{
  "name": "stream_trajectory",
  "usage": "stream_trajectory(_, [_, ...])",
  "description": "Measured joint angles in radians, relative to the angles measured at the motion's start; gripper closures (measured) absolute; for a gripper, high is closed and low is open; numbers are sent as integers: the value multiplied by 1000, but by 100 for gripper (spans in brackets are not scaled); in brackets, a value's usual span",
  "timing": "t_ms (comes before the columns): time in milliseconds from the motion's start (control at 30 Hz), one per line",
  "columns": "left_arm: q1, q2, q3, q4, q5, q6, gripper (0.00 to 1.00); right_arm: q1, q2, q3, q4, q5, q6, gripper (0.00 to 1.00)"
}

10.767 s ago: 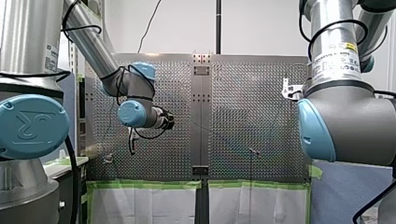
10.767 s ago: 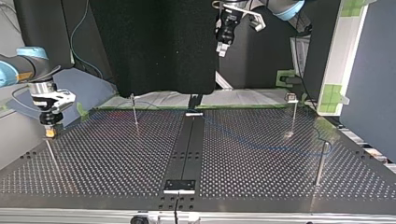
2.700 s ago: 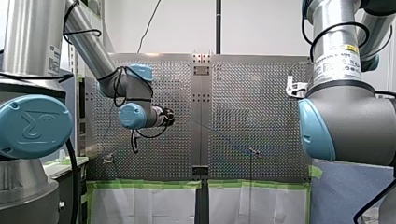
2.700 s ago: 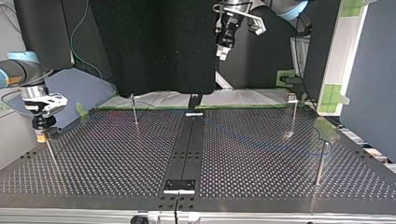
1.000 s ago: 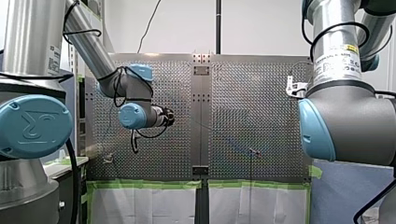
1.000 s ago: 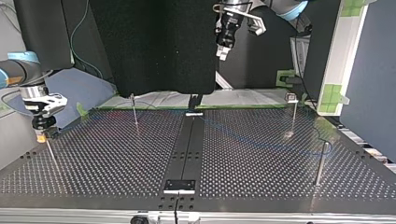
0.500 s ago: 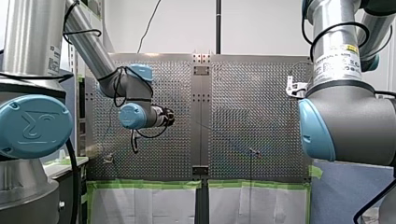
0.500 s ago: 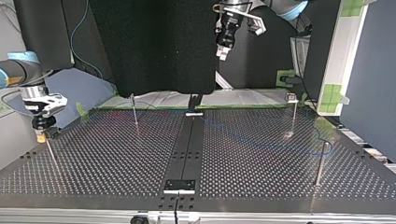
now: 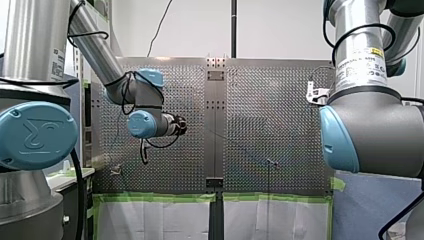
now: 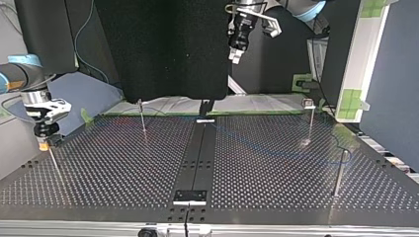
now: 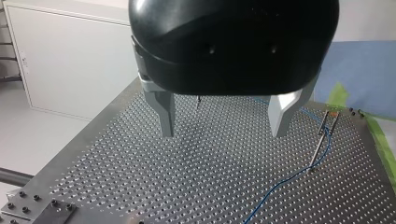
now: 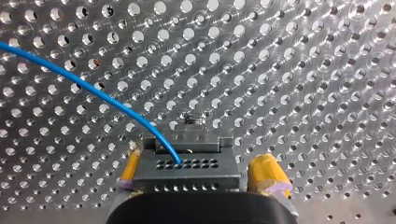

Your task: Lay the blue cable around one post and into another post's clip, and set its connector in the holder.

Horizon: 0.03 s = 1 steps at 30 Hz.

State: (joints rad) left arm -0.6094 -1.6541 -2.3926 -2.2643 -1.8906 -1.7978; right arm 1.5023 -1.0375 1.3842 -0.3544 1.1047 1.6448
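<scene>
A perforated metal desk (image 10: 123, 168) fills the scene, with dark screens and a strip of green tape behind it in the top view. Thin posts stand on it, one (image 10: 142, 117) near the far edge and one (image 10: 339, 173) at that view's right.

My right gripper (image 12: 198, 163) is low over the desk at the top view's left. Its jaws are open around the connector (image 12: 187, 171), a dark grey block with rows of small holes, with a yellow pad (image 12: 267, 173) on each side. The cable (image 12: 107, 100) enters the top of the block and arcs away across the holes. Whether the block touches the desk I cannot tell.

My left gripper (image 11: 223, 133) hangs high above the middle of the desk, its jaws released, wide apart, with nothing between them. In its wrist view the cable lies on the desk beside the gripper and runs to the foot of another post (image 11: 319, 147), then up alongside it.
</scene>
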Motion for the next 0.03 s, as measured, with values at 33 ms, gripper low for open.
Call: stream_trajectory(33, [0, 0, 0, 0, 0, 0, 0, 0, 0, 0, 0, 0, 0, 0])
